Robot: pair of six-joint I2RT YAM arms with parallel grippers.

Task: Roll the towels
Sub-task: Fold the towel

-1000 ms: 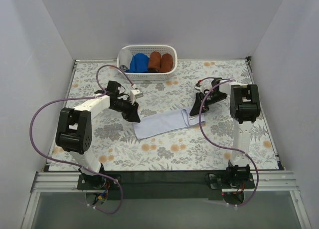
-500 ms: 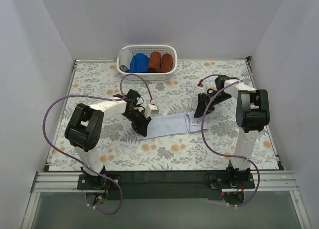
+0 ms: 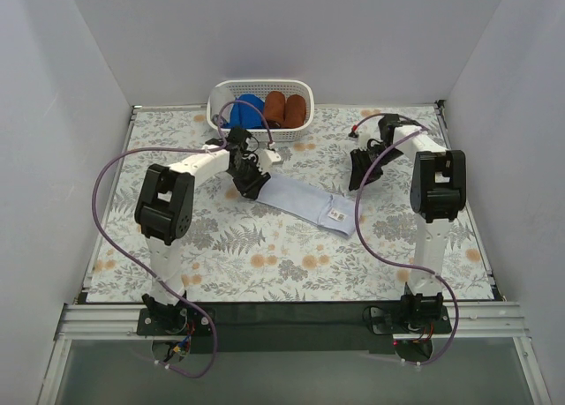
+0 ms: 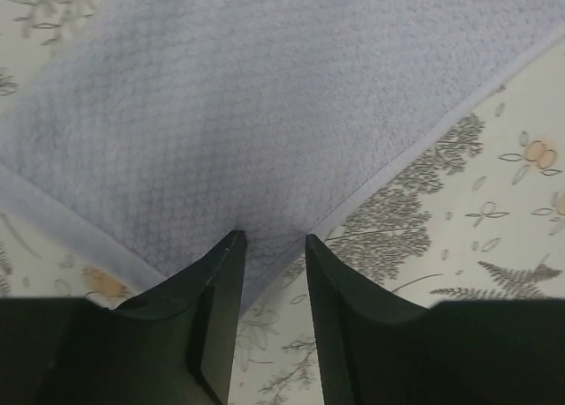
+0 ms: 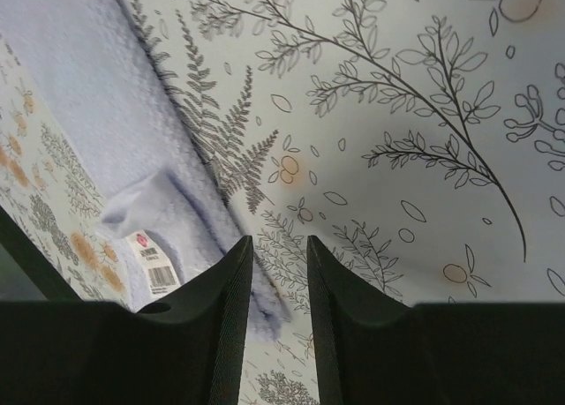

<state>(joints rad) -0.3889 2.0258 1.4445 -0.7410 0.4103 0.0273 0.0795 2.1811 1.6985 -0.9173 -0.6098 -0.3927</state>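
The towel [image 3: 300,204] is a pale lavender cloth lying flat at table [image 3: 265,264] centre, long axis running from 10 o'clock to 4 o'clock in the top view. Its waffle weave and limp edges suggest a light, soft, non-slippery item. Expect it to sag, stretch and drag when pulled, and to hold no shape unless supported. Take hold at a hemmed corner or across a short end, where the doubled fabric gives the fingers more to bite on. A white label [image 3: 336,216] marks the 4 o'clock end. The left gripper [image 4: 274,237] sits at the 10 o'clock end, jaws narrowly apart with a towel corner in the gap. Whether the corner is pinched or only lies beneath cannot be determined. The right gripper [image 5: 280,240] stands at 12 o'clock of the labelled end, jaws narrowly parted with nothing clamped between them. The basket [image 3: 261,137] at the table's 12 o'clock edge holds blue rolls [image 3: 250,105] and rust rolls [image 3: 284,109]. Its 9 o'clock end is too cluttered to read. No second towel can be identified. The towel's underside and fold count are hidden.
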